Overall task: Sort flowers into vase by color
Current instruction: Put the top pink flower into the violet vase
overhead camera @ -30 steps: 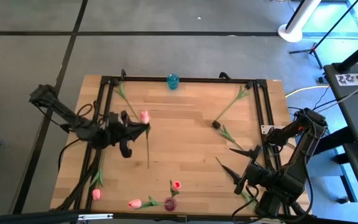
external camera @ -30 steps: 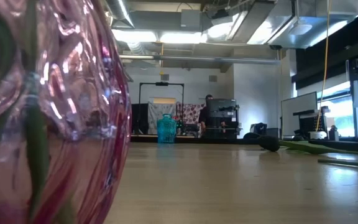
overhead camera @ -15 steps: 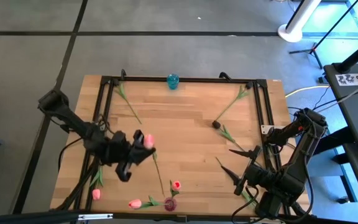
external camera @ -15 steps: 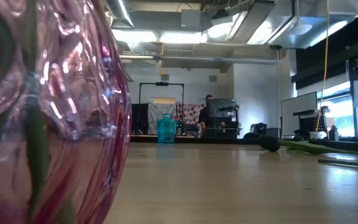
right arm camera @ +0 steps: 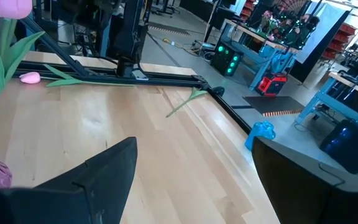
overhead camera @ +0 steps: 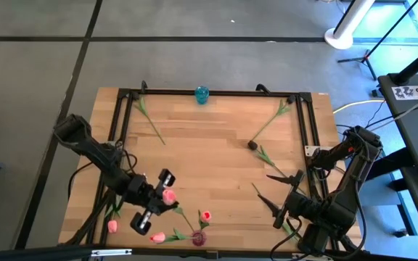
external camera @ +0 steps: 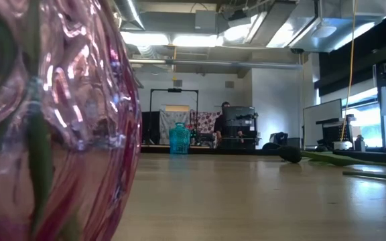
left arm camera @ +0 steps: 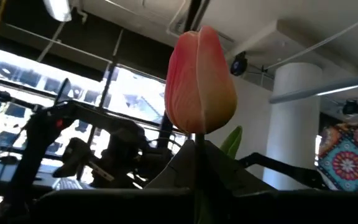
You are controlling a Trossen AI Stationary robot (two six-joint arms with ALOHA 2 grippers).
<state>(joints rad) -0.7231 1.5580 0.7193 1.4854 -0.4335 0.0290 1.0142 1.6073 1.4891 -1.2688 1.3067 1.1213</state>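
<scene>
My left gripper (overhead camera: pixel 160 200) is shut on a pink-headed flower (overhead camera: pixel 169 196), a little left of the pink glass vase (overhead camera: pixel 198 237) at the table's near edge. Two pink flowers stand in that vase. One more pink flower lies flat on the table by the left frame. A dark-headed flower (overhead camera: pixel 252 144) lies right of centre, and a green stem (overhead camera: pixel 149 122) lies far left. The blue vase (overhead camera: pixel 202 93) stands at the far edge. My right gripper (overhead camera: pixel 271 190) waits open at the near right. My left gripper pinches the pink flower's stem (left arm camera: pixel 197 163) between its two fingers, just below the head (left arm camera: pixel 199 81). The flower is lifted clear of the table. Its stem (overhead camera: pixel 186 220) slants away from the fingers toward the pink vase; whether its end is inside the vase I cannot tell.
A black frame (overhead camera: pixel 216 93) runs along the table's far, left and right sides. More green stems lie at the far right (overhead camera: pixel 274 116) and right (overhead camera: pixel 267 156). Bare wood (overhead camera: pixel 209 159) fills the table's middle. The pink vase (external camera: pixel 52 120) fills the left of the low view.
My left gripper has moved toward the table's near edge and toward the pink vase, carrying the pink flower with it. The flower's stem has swung, and its free end now points at the pink vase.
</scene>
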